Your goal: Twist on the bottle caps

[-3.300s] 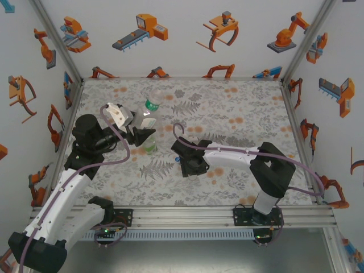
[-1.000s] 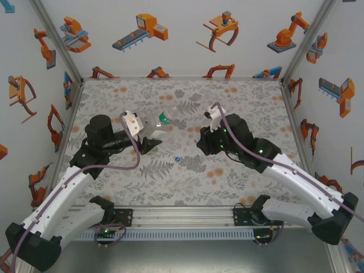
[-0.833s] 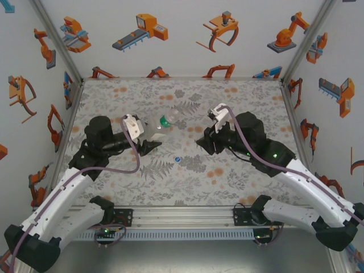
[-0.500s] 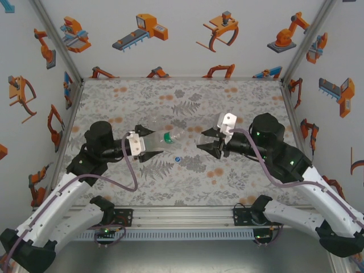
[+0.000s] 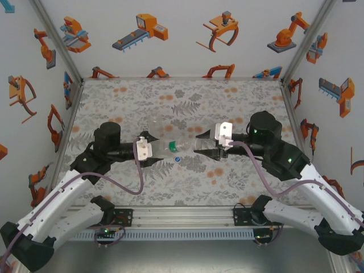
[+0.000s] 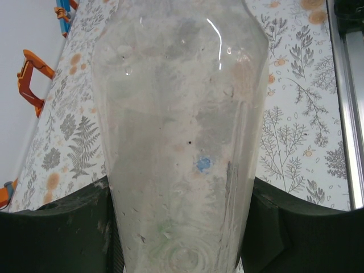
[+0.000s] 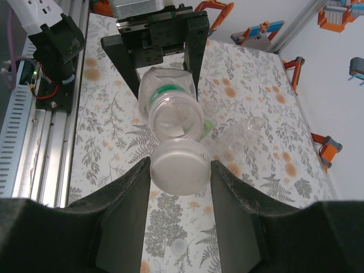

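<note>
My left gripper (image 5: 154,147) is shut on a clear bottle (image 5: 165,145), held level above the table with its green-ringed neck pointing right. In the left wrist view the bottle (image 6: 179,131) stands between both fingers of that gripper (image 6: 182,233). My right gripper (image 5: 202,145) faces it from the right, shut on a whitish bottle cap (image 7: 179,166). That cap sits right in front of the open bottle mouth (image 7: 170,116); I cannot tell whether they touch. A blue cap (image 5: 178,160) lies on the table below the neck.
A second clear bottle (image 7: 243,132) lies on the patterned table beyond the held one. A pale cap (image 7: 178,245) rests on the table under my right gripper (image 7: 180,168). The aluminium rail (image 5: 182,215) runs along the near edge.
The left gripper has swung the bottle down to level, neck towards the right arm. The right gripper has turned and risen with the cap until it faces the bottle mouth.
</note>
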`<control>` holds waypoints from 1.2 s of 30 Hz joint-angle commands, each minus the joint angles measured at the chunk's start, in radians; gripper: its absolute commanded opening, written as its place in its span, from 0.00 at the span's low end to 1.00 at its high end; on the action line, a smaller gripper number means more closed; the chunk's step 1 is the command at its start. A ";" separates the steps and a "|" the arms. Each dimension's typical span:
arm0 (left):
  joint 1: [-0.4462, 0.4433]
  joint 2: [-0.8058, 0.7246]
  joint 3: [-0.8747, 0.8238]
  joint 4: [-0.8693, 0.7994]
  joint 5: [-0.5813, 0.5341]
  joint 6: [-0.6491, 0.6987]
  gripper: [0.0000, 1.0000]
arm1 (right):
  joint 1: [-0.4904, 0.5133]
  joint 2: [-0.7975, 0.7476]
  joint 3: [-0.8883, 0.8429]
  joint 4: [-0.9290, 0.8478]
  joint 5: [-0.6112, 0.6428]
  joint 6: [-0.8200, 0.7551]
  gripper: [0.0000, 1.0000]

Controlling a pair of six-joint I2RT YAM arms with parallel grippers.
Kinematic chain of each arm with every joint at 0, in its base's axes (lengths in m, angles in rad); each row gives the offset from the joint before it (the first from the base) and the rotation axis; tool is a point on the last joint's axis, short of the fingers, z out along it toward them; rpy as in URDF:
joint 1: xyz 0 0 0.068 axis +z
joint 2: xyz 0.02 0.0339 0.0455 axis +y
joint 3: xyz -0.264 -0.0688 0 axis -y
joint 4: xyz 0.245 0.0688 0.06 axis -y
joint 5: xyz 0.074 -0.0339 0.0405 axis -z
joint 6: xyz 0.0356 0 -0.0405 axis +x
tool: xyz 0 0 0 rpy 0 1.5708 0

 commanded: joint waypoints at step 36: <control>-0.030 0.061 0.084 -0.131 0.075 0.075 0.00 | 0.018 0.094 0.078 -0.039 -0.114 -0.060 0.17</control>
